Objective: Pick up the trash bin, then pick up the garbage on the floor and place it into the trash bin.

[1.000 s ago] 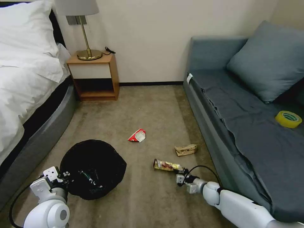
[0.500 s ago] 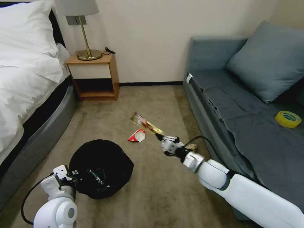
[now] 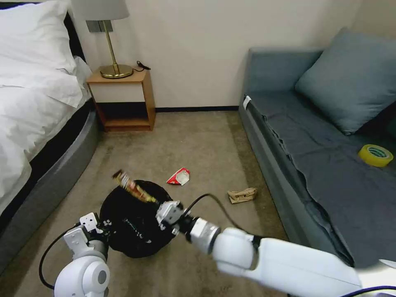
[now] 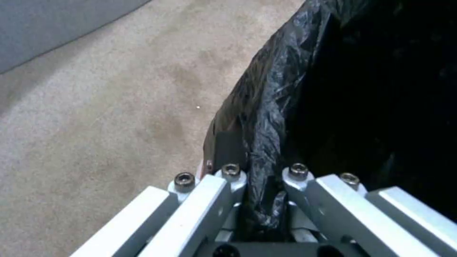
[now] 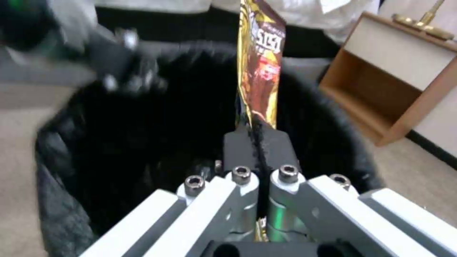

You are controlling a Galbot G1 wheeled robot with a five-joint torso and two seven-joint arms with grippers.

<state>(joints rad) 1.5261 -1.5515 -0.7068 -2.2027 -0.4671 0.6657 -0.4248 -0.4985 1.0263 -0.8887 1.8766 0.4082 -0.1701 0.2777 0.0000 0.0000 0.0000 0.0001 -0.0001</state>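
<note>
Head view: the right gripper [image 3: 159,205] pinches the snack wrapper [image 3: 133,187] above the trash bin [image 3: 136,222]; the left gripper [image 3: 105,225] clamps the bin's left rim.

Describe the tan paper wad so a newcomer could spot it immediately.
Start at the grey sofa on the right. On the carpet beside its front edge lies the tan paper wad, crumpled and flat. The red-and-white carton scrap sits farther left, nearer the trash bin.
</note>
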